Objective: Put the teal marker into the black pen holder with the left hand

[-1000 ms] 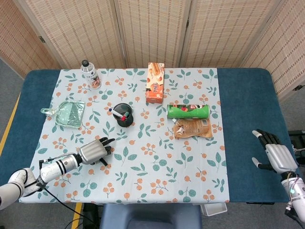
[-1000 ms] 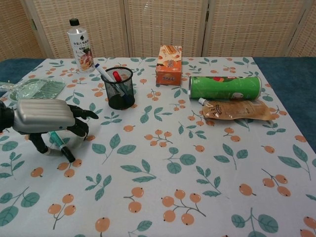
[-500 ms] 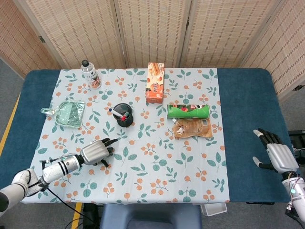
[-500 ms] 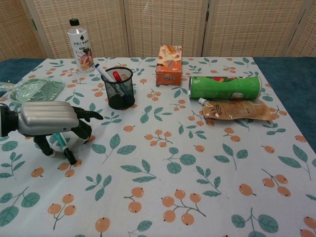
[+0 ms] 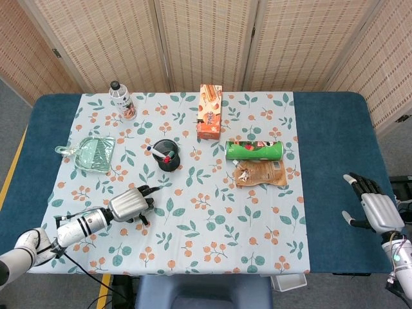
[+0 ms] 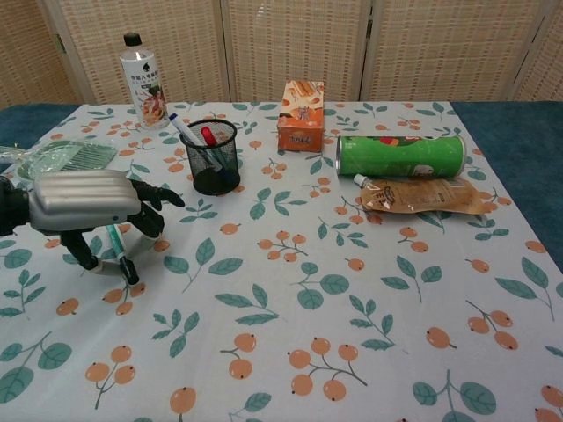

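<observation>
- Left robot hand (image 6: 84,204), silver-backed with black fingers, sits at the left edge of the chest view, fingers curled down around the slim teal marker with a black cap (image 6: 120,253); grasping it, as far as the chest view shows.
- Marker hangs under the palm, long axis tilted from upper left to lower right, black cap lowest and touching or just above the leaf-and-berry patterned tabletop (image 6: 352,290); contact can't be told.
- Black mesh cylindrical pen holder (image 6: 214,156) stands up and to the right of the left robot hand in the chest view, near but apart; it already holds a red pen and a blue-capped one.
- Key relation: holder opening lies above and right of the held marker, so the move should call for a lift, then a shift up-right in frame with the marker stood more upright.
- Left robot hand is far nearer the holder; right robot hand (image 5: 374,207) rests at the lower right of the head view on the dark blue cloth, fingers spread, holding nothing.
- Versus the earlier frames: left robot hand has risen slightly and the marker now stands steeper, its upper end lifted off the cloth; right robot hand and other items unchanged.
</observation>
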You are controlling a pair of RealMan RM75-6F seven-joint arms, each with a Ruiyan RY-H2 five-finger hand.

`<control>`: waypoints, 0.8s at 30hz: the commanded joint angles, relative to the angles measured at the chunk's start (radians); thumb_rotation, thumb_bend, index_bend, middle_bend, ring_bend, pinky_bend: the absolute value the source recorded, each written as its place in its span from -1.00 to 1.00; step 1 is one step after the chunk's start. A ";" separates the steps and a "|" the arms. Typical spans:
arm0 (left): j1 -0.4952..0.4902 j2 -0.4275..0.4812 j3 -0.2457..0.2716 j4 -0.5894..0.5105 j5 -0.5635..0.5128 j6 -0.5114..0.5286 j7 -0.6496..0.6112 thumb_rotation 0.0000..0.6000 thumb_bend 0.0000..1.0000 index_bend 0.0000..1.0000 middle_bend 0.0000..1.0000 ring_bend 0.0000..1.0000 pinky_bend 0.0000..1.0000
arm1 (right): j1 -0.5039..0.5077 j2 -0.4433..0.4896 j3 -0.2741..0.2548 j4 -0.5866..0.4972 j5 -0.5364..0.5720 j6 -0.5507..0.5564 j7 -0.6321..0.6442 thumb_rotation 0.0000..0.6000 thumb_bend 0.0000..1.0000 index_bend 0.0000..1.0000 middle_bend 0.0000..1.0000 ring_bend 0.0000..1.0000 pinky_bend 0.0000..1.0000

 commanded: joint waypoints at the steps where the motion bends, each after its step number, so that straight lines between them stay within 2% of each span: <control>1: -0.007 0.101 -0.028 -0.131 -0.042 -0.002 0.023 1.00 -0.35 0.48 0.00 -0.76 -0.48 | -0.004 0.003 0.000 -0.003 -0.005 0.009 0.004 1.00 -0.35 -0.93 -1.00 -1.00 -1.00; 4: -0.015 0.199 -0.054 -0.269 -0.092 -0.035 0.052 1.00 -0.35 0.46 0.00 -0.76 -0.48 | -0.008 0.007 -0.002 -0.007 -0.016 0.021 0.012 1.00 -0.35 -0.93 -1.00 -1.00 -1.00; 8: -0.020 0.341 -0.112 -0.470 -0.211 -0.089 0.049 1.00 -0.35 0.44 0.00 -0.76 -0.48 | -0.014 0.013 -0.005 -0.010 -0.030 0.036 0.026 1.00 -0.35 -0.93 -1.00 -1.00 -1.00; 12: -0.037 0.493 -0.179 -0.675 -0.360 -0.177 -0.012 1.00 -0.35 0.43 0.00 -0.76 -0.48 | -0.018 0.017 -0.008 -0.011 -0.042 0.047 0.042 1.00 -0.35 -0.93 -1.00 -1.00 -1.00; 15: -0.060 0.587 -0.231 -0.774 -0.457 -0.247 -0.066 1.00 -0.35 0.42 0.00 -0.76 -0.48 | -0.020 0.019 -0.009 -0.010 -0.049 0.053 0.051 1.00 -0.35 -0.93 -1.00 -1.00 -1.00; 20: -0.128 0.747 -0.323 -0.874 -0.635 -0.435 -0.181 1.00 -0.35 0.40 0.01 -0.76 -0.48 | -0.024 0.023 -0.009 -0.004 -0.053 0.061 0.073 1.00 -0.35 -0.93 -1.00 -1.00 -1.00; 24: -0.198 0.822 -0.391 -0.873 -0.784 -0.643 -0.290 1.00 -0.35 0.39 0.02 -0.76 -0.48 | -0.023 0.023 -0.009 0.003 -0.051 0.059 0.078 1.00 -0.35 -0.93 -1.00 -1.00 -1.00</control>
